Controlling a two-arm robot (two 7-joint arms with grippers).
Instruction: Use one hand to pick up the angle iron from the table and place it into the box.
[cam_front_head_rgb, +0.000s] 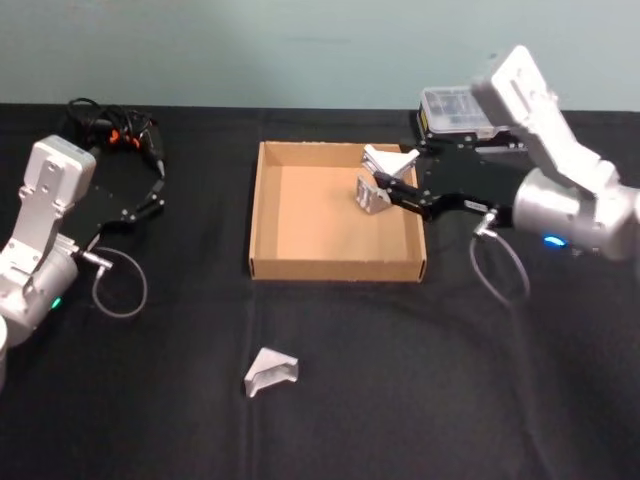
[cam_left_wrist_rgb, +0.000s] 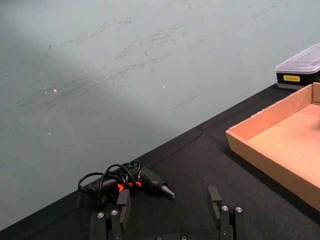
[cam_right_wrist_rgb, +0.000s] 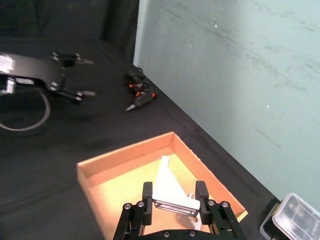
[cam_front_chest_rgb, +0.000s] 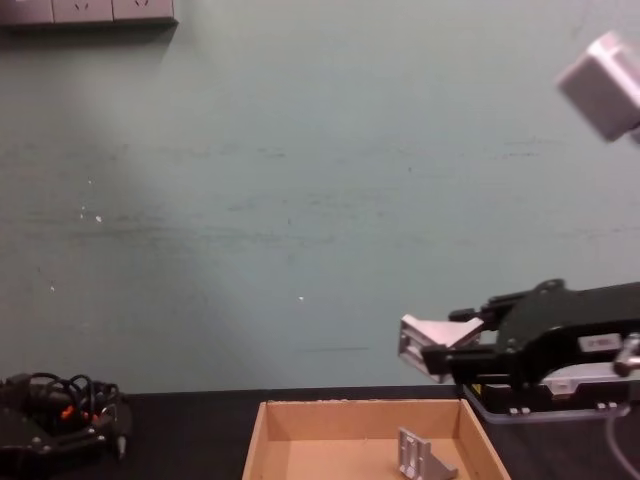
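My right gripper (cam_front_head_rgb: 402, 174) hangs over the right side of the tan cardboard box (cam_front_head_rgb: 300, 266), shut on a silver angle iron (cam_front_head_rgb: 388, 158). In the right wrist view that angle iron (cam_right_wrist_rgb: 169, 192) sits clamped between the two black fingers (cam_right_wrist_rgb: 146, 194). From the chest it shows as raised well above the box (cam_front_chest_rgb: 270, 425), at the gripper's (cam_front_chest_rgb: 442, 352) tip. A second angle iron (cam_front_head_rgb: 371, 196) lies on the box floor beneath. A third angle iron (cam_front_head_rgb: 270, 372) lies on the black table (cam_front_head_rgb: 420, 400) in front of the box. My left gripper (cam_front_head_rgb: 152, 196) is parked at the far left, open.
A black plastic case with a clear lid (cam_front_head_rgb: 452, 106) stands behind the right arm. A black glue gun with coiled cable (cam_front_head_rgb: 112, 128) lies at the back left, near the left gripper (cam_left_wrist_rgb: 169, 202). A teal wall runs behind the table.
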